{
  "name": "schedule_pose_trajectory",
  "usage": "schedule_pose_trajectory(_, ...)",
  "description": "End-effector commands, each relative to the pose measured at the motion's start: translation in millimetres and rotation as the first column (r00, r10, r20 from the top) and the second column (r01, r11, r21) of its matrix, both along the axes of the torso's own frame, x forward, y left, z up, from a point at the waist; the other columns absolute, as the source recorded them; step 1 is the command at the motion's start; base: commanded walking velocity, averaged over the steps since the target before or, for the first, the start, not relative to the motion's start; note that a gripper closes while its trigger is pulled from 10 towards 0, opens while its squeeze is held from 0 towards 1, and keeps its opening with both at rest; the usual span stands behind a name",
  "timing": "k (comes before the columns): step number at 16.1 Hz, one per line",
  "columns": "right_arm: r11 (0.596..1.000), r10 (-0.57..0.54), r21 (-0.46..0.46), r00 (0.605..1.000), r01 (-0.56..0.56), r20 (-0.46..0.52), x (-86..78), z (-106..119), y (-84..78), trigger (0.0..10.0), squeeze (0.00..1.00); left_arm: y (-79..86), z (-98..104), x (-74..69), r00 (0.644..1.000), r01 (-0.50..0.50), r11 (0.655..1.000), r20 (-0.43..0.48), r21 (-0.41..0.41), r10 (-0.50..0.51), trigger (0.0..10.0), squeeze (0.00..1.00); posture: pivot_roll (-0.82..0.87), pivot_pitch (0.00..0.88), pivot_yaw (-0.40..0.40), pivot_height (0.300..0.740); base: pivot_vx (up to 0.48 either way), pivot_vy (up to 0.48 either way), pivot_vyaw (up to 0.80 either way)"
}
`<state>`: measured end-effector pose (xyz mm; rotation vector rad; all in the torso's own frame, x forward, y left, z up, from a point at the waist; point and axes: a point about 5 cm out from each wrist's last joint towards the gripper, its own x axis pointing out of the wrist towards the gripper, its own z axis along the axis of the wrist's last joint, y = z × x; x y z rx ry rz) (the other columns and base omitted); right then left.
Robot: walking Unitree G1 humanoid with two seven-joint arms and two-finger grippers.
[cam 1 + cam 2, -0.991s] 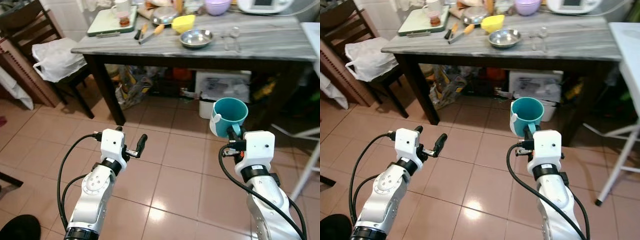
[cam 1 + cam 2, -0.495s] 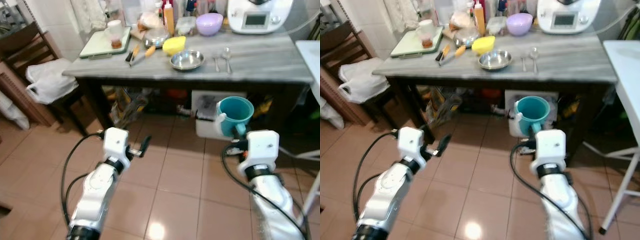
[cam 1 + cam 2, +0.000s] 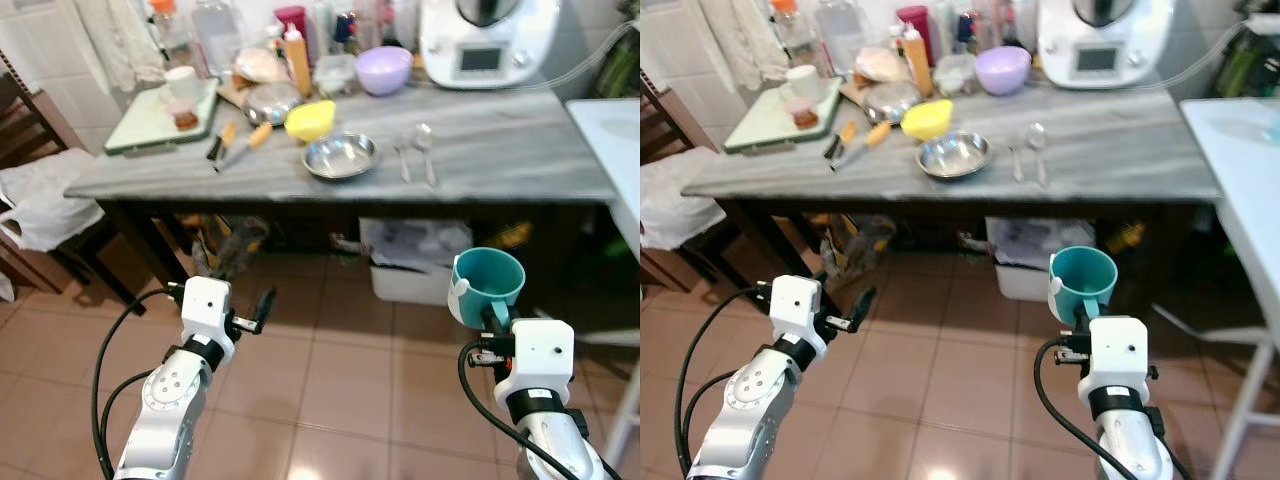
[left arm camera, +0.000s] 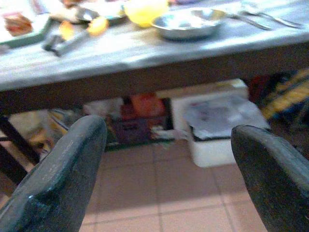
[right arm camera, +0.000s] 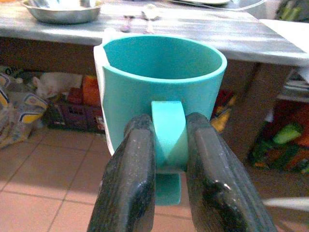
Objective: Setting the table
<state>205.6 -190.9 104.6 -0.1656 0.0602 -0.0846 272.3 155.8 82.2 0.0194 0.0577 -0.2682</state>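
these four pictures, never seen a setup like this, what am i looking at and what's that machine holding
A humanoid robot with two silver arms stands before a grey table. Two pictures come from the two eyes of a camera on its head, looking forward and down. The other two come from cameras on its wrists, looking along each gripper's black fingers.

The right gripper is shut on the handle of a teal mug, held upright above the tiled floor. The left gripper is open and holds nothing.

On the table lie a steel bowl, a yellow bowl, a purple bowl, two spoons, a green tray, bottles and a white kitchen appliance.
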Motion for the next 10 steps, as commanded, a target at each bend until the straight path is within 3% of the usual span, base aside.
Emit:
schedule_pose_trajectory(1, 1.000, 0.023, 0.010, 0.998, -0.023, 0.051, 5.4, 11.6, 5.7, 10.0, 0.00, 17.0, 2.0, -1.0, 0.997, -0.077, 0.997, 0.002, 0.027, 0.077, 10.0, 0.00, -0.18, 0.077, 0.119, 0.740, 0.360, 0.000, 0.00)
schedule_pose_trajectory(7, 0.999, 0.051, -0.016, 0.992, -0.050, 0.112, 14.8, 29.1, 7.9, 10.0, 0.00, 14.0, 14.1, -2.3, 0.995, -0.089, 0.996, 0.034, 0.004, 0.088, 10.0, 0.00, -0.17, 0.078, 0.098, 0.740, 0.325, 0.000, 0.00)
schedule_pose_trajectory(10, 0.999, 0.030, -0.044, 0.985, -0.022, 0.173, 23.0, 45.7, 4.2, 10.0, 0.00, 14.0, 20.6, -0.6, 0.995, -0.087, 0.996, 0.049, -0.002, 0.087, 10.0, 0.00, -0.17, 0.078, 0.098, 0.740, 0.081, 0.000, 0.00)
